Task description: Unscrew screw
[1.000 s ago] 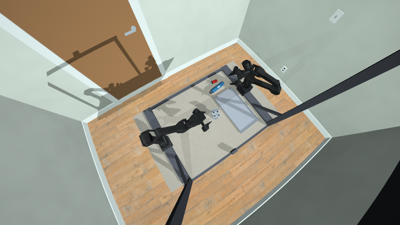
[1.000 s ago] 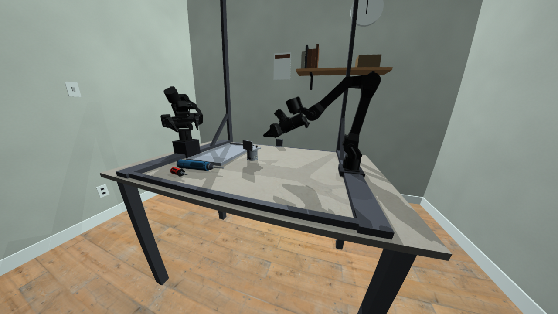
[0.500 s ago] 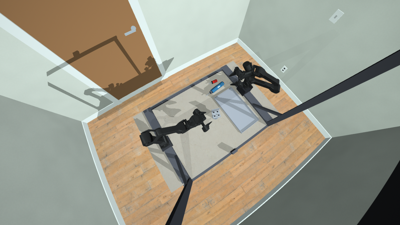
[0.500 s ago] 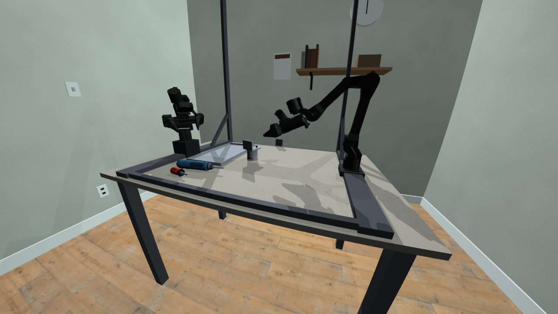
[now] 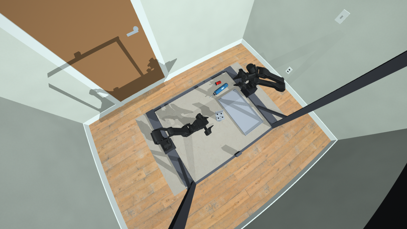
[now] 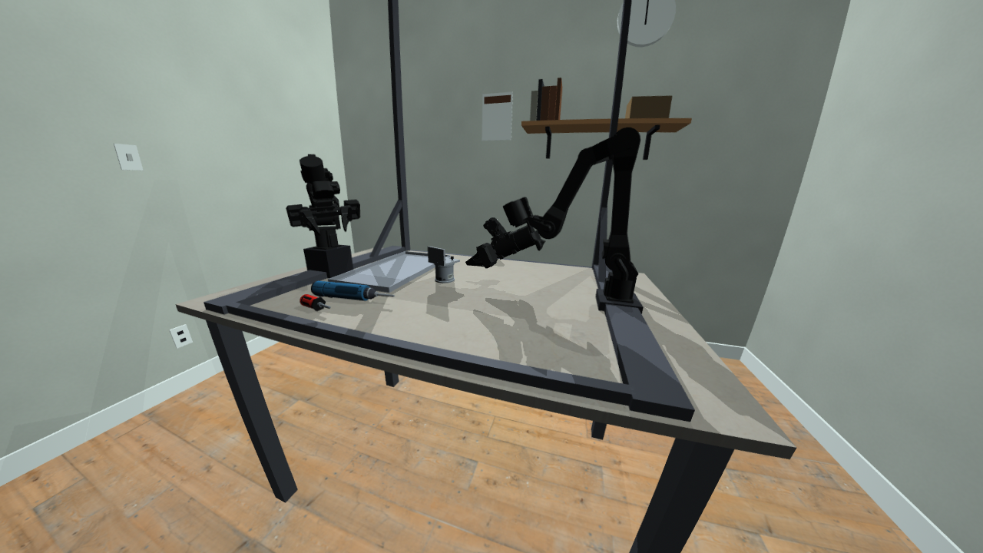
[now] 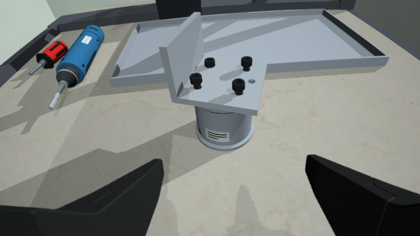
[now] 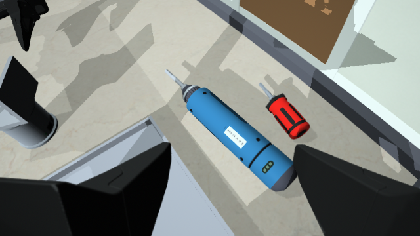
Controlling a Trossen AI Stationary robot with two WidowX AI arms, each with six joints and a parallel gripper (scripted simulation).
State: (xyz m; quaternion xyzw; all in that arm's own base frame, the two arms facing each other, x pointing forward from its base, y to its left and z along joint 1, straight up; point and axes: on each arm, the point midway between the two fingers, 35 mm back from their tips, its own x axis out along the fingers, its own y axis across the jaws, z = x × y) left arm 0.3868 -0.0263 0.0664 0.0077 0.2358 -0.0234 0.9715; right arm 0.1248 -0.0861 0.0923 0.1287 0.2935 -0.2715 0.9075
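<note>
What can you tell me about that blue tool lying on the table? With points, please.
The electric screwdriver (image 5: 220, 89) (image 6: 341, 289) (image 7: 82, 52) (image 8: 230, 128) lies on its side on the table, beside the shallow grey tray and next to the smaller red screwdriver. Its long, round barrel looks like smooth plastic, with small dark dots, a white label, a black ring and three greenish marks near its dark rear cap. At the front, a dark ribbed collar narrows to a thin, silvery bit. Neither gripper is holding it.
</note>
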